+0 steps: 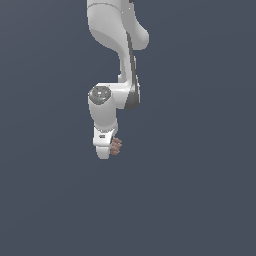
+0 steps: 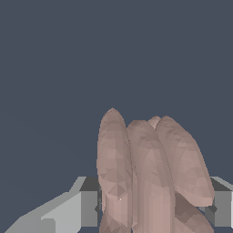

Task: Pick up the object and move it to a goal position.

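Observation:
The object point(image 1: 116, 146) is a small lumpy reddish-brown clump with a knobbly surface, sitting at the tip of my white gripper point(image 1: 106, 150) in the exterior view. In the wrist view the object point(image 2: 145, 173) fills the space between my two grey fingers point(image 2: 88, 202), its long lobes sticking out past them. My gripper is shut on the object, with a finger pressed on each side. The arm hangs down from the top of the exterior view. No goal marker shows in either view.
A plain dark blue-grey surface point(image 1: 200, 200) fills the background of both views. The white arm links point(image 1: 117, 35) stand above the gripper.

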### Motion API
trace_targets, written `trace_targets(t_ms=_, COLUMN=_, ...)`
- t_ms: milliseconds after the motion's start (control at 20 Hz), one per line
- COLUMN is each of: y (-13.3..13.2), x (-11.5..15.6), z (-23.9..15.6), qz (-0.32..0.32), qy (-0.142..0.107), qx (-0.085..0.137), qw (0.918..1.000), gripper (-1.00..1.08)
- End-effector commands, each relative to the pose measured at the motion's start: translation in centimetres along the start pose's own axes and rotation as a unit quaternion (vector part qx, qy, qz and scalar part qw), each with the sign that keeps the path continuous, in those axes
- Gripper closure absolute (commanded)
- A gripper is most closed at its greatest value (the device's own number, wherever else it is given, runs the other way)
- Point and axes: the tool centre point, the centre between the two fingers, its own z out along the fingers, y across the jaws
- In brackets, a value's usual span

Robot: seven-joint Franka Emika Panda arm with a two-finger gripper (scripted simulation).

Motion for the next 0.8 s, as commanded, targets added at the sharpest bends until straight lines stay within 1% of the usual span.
trace_targets(t_ms=0, y=-0.1, x=0.0, z=0.1, qz=0.000, qy=0.000, qx=0.001, qw=1.0000, gripper=1.08)
trace_targets(t_ms=250, y=0.0, x=-0.1, z=0.0, qz=0.000, qy=0.000, qx=0.000, qw=1.0000, gripper=1.08)
trace_targets(t_ms=400, y=-0.2, x=-0.9, z=-0.3, qz=0.000, qy=0.000, qx=0.000, qw=1.0000, gripper=1.08)
trace_targets(t_ms=550, y=-0.5, x=-2.2, z=-0.8, qz=0.000, qy=0.000, qx=0.000, qw=1.0000, gripper=1.08)
trace_targets(t_ms=750, y=-1.0, x=-5.0, z=-1.7, qz=0.000, qy=0.000, qx=0.000, qw=1.0000, gripper=1.08)
